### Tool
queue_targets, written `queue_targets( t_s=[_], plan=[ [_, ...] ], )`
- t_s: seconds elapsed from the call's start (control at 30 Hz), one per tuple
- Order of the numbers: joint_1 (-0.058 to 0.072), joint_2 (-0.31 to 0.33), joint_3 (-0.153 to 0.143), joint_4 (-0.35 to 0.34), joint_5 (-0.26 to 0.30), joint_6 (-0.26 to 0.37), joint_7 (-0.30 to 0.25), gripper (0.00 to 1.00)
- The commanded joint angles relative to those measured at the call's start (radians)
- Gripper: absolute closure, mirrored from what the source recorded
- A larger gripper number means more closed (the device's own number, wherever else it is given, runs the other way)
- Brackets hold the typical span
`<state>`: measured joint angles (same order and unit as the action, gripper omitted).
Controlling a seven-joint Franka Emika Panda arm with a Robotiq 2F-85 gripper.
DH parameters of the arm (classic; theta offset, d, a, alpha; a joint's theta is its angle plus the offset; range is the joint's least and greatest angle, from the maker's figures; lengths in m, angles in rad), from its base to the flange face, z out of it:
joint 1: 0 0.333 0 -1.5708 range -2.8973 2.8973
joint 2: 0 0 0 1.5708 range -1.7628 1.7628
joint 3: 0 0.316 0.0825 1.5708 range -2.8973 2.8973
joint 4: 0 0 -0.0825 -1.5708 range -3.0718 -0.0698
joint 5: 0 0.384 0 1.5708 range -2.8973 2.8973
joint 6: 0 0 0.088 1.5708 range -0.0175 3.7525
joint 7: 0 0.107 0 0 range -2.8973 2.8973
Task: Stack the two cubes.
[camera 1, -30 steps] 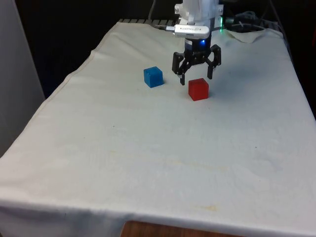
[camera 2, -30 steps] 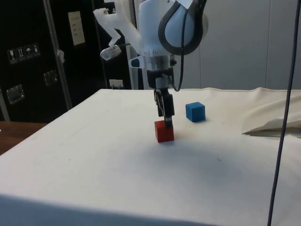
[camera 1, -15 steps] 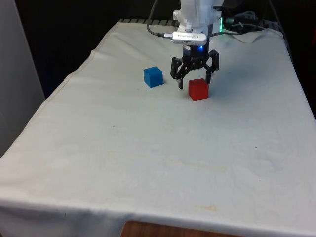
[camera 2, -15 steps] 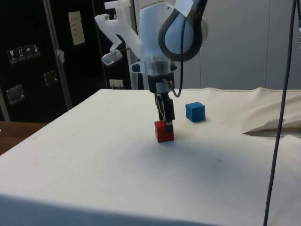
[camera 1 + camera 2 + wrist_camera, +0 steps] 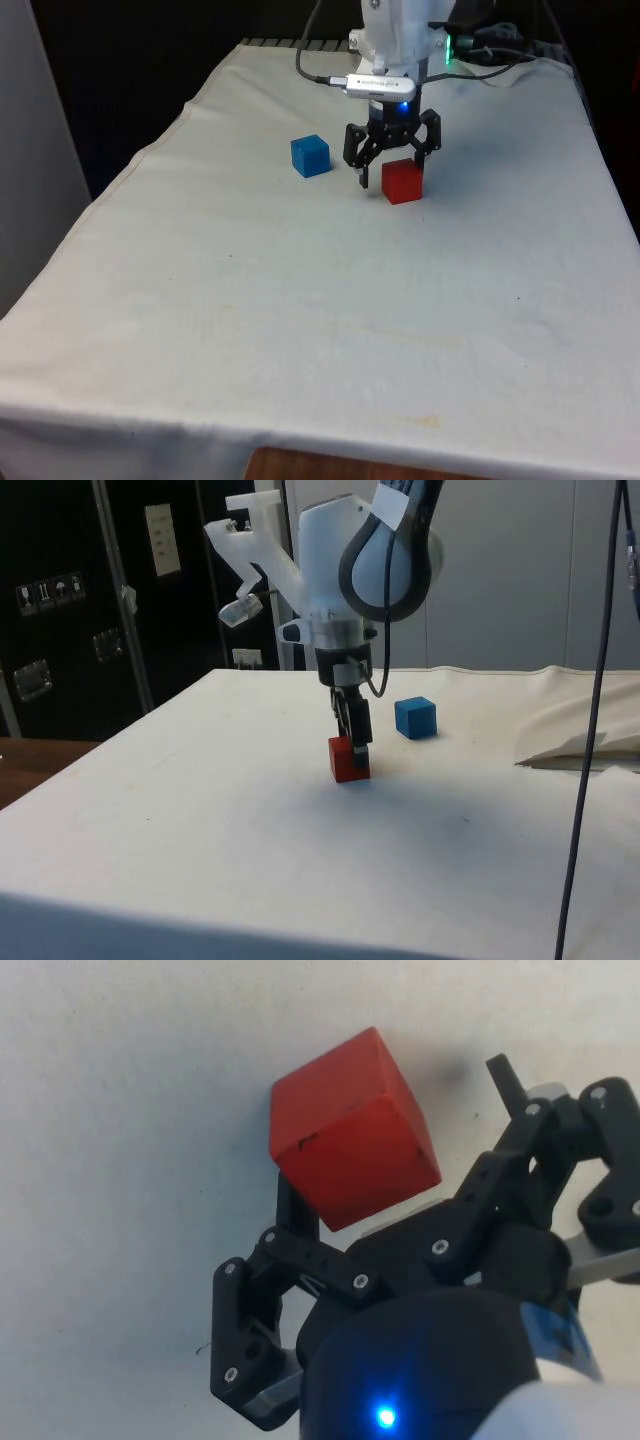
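2 cubes sit on the white-clothed desk, well apart from each other: a red cube and a blue cube, the blue one off toward the front view's left. The hand hangs low over the red cube with its fingers spread. In the front view 1 finger reaches down beside the cube's left face while the other sits near its upper right edge. In the wrist view the red cube lies ahead of the fingers more than squarely between them, and it sits about square to them. So the grasp seems to depend on whether the hand is centred over the cube before it descends fully. The blue cube rests untouched on the cloth, probably the base for the stack.
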<state>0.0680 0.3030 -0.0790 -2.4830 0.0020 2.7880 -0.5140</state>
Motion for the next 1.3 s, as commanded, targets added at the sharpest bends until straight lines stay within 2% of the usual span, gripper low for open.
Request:
queue_targets(
  t_s=[0.0,0.07,0.1,0.13,0.33,0.37,0.4,0.43,0.63,0.67,0.93,1.23,1.27],
  plan=[
    [-0.005,0.004,0.006,0.001,0.007,0.009,-0.007,0.0],
    [-0.005,0.005,0.005,0.001,0.007,0.009,-0.007,0.0],
    [-0.001,0.001,0.0,0.0,0.0,0.0,0.0,0.0],
    [-0.005,0.006,0.005,0.001,0.006,0.009,-0.006,0.0],
    [-0.005,0.009,0.003,0.001,0.004,0.007,-0.005,0.0],
    [-0.002,0.005,0.0,0.0,0.0,0.0,0.0,0.03],
    [-0.005,0.01,0.002,0.001,0.004,0.007,-0.005,0.03],
    [-0.005,0.01,0.002,0.002,0.003,0.007,-0.005,0.2],
    [-0.002,0.007,-0.001,0.0,0.0,0.0,0.0,0.86],
    [-0.005,0.011,0.001,0.002,0.003,0.006,-0.004,0.97],
    [-0.005,0.011,0.001,0.002,0.003,0.007,-0.004,0.97],
    [-0.001,-0.066,-0.004,-0.02,-0.005,-0.047,0.002,0.97],
    [-0.002,-0.045,-0.001,-0.011,0.0,-0.032,0.0,0.97]
  ],
)
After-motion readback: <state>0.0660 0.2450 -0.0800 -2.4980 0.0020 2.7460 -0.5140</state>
